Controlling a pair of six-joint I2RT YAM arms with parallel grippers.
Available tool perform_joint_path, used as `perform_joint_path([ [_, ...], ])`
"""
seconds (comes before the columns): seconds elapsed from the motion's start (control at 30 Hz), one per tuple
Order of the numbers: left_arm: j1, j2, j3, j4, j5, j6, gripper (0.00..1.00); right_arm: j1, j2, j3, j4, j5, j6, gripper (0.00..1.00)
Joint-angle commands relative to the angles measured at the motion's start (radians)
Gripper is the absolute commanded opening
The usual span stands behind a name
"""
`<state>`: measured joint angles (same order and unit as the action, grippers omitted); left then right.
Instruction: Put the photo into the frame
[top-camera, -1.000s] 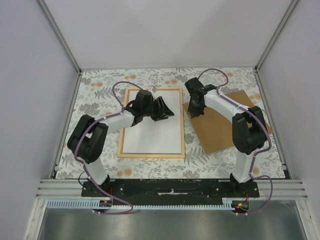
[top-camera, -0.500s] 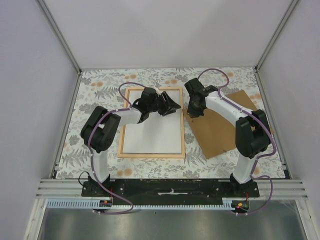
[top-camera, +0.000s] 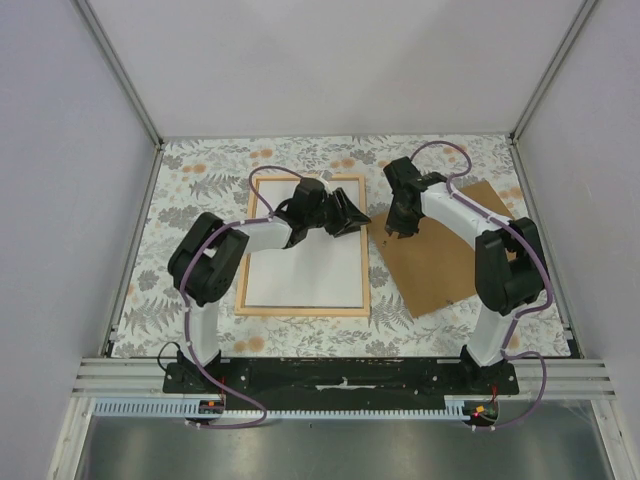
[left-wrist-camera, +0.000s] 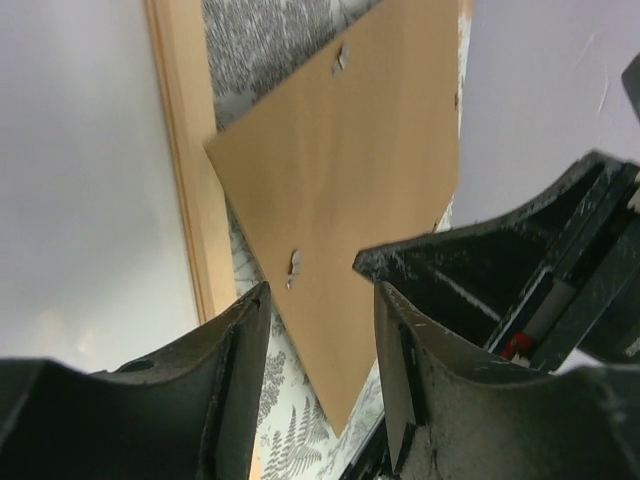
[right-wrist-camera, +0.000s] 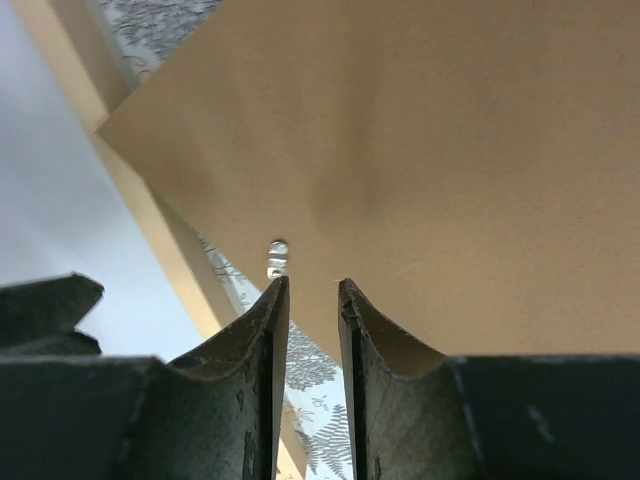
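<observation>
The frame (top-camera: 300, 312) of light wood lies flat on the patterned cloth, left of centre. Inside it lies the photo (top-camera: 300, 275), white back up; its picture side is hidden. My left gripper (top-camera: 352, 214) hangs over the frame's upper right rail, open with nothing between its fingers. In the left wrist view this gripper (left-wrist-camera: 321, 292) looks past the frame's rail (left-wrist-camera: 185, 150) and the white photo (left-wrist-camera: 80, 180). My right gripper (top-camera: 400, 226) is over the left corner of the brown backing board (top-camera: 450, 260). In its own view the right gripper (right-wrist-camera: 312, 284) is narrowly open and holds nothing.
The backing board (left-wrist-camera: 350, 180) lies tilted to the right of the frame, with small metal tabs (right-wrist-camera: 276, 258) on its face. A strip of fern-patterned cloth (left-wrist-camera: 290, 400) shows between board and frame. Grey walls close in the table on three sides.
My left gripper has moved a little right, from the photo's right side to the frame's right rail. My right gripper has shifted slightly right over the board's corner and gone from shut to narrowly open.
</observation>
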<state>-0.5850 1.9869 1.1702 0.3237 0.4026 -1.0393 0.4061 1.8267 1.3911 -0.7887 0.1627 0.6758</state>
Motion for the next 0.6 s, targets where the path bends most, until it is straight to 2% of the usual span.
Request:
perform_joint_path([
  [0.0,-0.071,-0.059,-0.018,-0.038,-0.091,-0.027,0.52,-0.067,-0.082,-0.058,0.043,0.005,-0.021,0.36],
  [0.13,-0.139,-0.092,-0.066,-0.040,-0.205,-0.076,0.52,-0.142,-0.167,-0.138,0.072,-0.009,-0.039,0.41],
  [0.57,-0.308,-0.102,-0.158,0.040,-0.352,-0.143,0.52,-0.214,-0.334,-0.236,0.101,-0.037,-0.090,0.52],
])
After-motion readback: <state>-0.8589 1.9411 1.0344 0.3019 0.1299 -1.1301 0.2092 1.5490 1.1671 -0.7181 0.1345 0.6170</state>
